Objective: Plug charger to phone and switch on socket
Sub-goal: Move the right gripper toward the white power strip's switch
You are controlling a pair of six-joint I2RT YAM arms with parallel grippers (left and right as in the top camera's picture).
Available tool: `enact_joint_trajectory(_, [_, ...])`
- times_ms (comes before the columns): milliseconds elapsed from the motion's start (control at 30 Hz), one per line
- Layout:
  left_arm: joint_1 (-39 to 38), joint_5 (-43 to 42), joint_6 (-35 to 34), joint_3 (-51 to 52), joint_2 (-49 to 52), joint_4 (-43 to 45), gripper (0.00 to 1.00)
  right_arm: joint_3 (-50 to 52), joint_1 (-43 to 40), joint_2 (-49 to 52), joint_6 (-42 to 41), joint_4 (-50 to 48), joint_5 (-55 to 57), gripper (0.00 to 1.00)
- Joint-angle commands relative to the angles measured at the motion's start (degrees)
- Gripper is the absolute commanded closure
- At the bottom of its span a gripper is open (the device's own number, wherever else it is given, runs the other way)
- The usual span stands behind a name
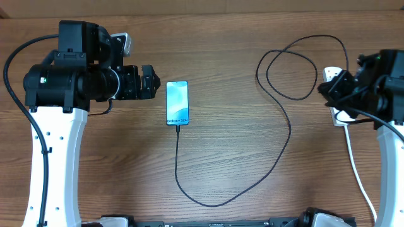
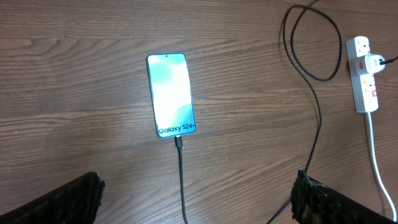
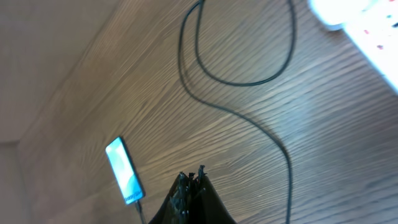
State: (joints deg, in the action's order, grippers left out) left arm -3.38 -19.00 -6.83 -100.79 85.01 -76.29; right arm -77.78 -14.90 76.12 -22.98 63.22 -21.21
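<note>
We can read 1 piece of text: "Galaxy S24+", in dark letters along the bottom edge of the lit screen of the phone (image 2: 171,94). It is clearest from the left wrist camera, where a small plus sign follows the 24. From overhead the same line shows as tiny dark print, hardly legible, and from the right wrist it is only a blur. The red markings on the socket (image 2: 364,74) are too small for us to read.

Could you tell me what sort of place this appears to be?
Probably a robotics lab bench: wooden table, left arm and right arm at its sides, plus a phone, charger and socket.
</note>
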Motion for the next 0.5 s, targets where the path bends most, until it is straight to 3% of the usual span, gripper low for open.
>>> enact_joint_trajectory(0, [-0.07,0.13,0.61,-0.94,-0.70,0.17,0.01,1.11,-3.37,-1.03,2.56,-0.09,-1.01,0.96])
enact_joint_trajectory(467, [-0.07,0.13,0.61,-0.94,-0.70,0.17,0.00,1.73,-13.29,0.52,6.84,-1.40,-5.88,0.96])
